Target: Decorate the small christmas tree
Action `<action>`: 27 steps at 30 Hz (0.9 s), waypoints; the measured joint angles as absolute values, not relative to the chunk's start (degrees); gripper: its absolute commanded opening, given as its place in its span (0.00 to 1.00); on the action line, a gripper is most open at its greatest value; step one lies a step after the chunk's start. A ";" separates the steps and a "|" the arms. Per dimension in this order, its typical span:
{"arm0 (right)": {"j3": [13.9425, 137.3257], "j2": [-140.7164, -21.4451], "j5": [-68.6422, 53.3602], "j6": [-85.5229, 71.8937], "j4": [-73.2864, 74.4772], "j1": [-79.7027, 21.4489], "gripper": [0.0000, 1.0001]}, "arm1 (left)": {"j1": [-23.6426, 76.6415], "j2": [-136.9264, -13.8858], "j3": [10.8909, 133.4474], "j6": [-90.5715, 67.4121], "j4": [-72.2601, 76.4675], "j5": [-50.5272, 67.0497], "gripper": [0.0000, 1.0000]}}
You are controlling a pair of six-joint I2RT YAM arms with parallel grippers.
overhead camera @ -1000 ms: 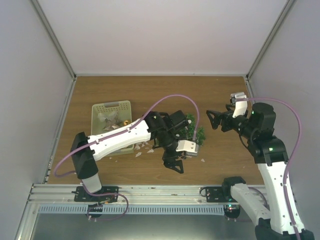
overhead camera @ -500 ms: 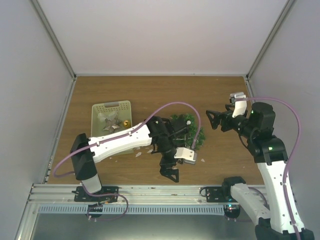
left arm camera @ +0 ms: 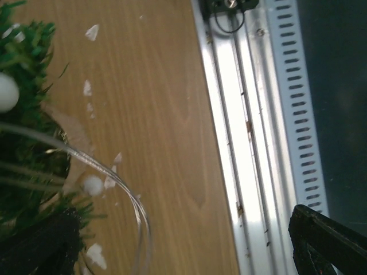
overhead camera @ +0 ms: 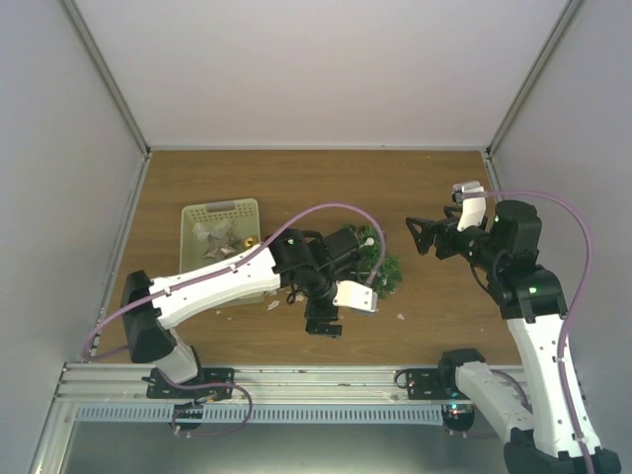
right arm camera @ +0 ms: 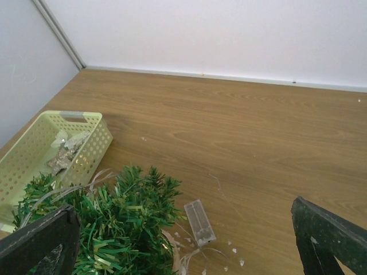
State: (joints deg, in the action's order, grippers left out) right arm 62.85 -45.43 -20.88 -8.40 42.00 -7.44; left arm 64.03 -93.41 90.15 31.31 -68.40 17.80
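The small christmas tree (right arm camera: 123, 220) is done in dark green needles with lighter yellow-green tips mixed in. A plain white ball (left arm camera: 7, 91) is tucked into it, and white flecks (left arm camera: 92, 31) are scattered just beside it. Left of the tree in the overhead view, a pale green tray (overhead camera: 219, 208) is patterned all over with little round holes, with silvery bits and one gold ball (overhead camera: 249, 240) inside. Everything's set on a warm brown wood-grain table (overhead camera: 296, 178), and purple cables (overhead camera: 326, 209) are looped over the white-and-black arms (overhead camera: 217, 281) either side of the tree.
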 measured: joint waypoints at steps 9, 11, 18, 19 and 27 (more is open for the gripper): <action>62.85 -45.87 -20.91 -8.40 42.00 -7.44 1.00 | 64.05 -90.61 91.33 32.62 -69.19 10.63 0.99; 62.85 -45.87 -20.93 -8.38 42.00 -7.44 1.00 | 64.03 -89.58 92.60 33.50 -69.52 8.99 0.99; 62.85 -47.03 -20.88 -8.34 41.98 -7.44 1.00 | 62.65 -82.37 97.41 36.64 -69.91 4.36 0.99; 62.85 -47.09 -20.84 -8.27 41.98 -7.44 0.99 | 62.26 -81.47 98.45 37.01 -69.87 4.19 0.99; 63.96 -47.18 -19.92 -7.18 42.00 -7.44 1.00 | 60.47 -77.58 100.33 38.65 -69.63 3.57 0.98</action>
